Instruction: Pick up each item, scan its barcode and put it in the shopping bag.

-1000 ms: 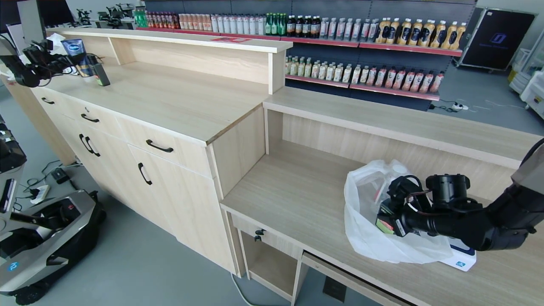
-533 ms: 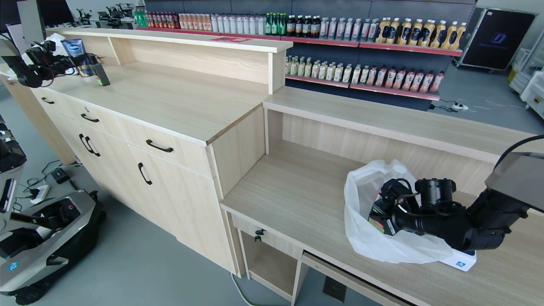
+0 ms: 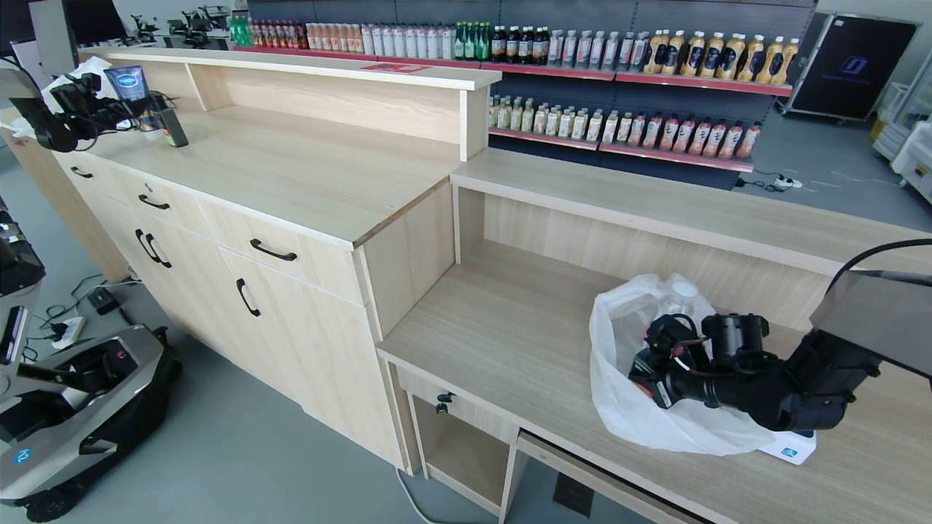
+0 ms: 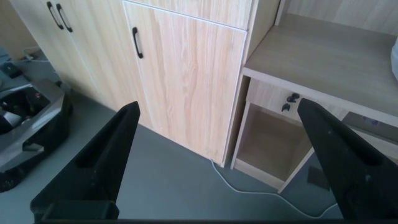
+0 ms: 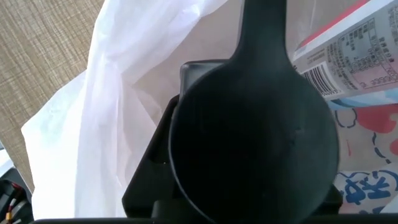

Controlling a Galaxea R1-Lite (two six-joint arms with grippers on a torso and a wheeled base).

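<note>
Pulling the right gripper (image 3: 646, 368) out of the bag (image 3: 619, 411) on the desk (image 3: 495, 327) could snag the loose film and drag it and the item (image 5: 348, 68) inside toward the edge; it most likely grips something, and the left gripper (image 4: 217, 106) gapes empty.

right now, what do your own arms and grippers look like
The right arm is black, built of rounded cylindrical segments, with a flat grey housing farther up, a short black cylinder on top near the wrist, thin reddish wires there and a black cable arcing above. The left gripper has two matte black fingers tapering to their tips.
</note>
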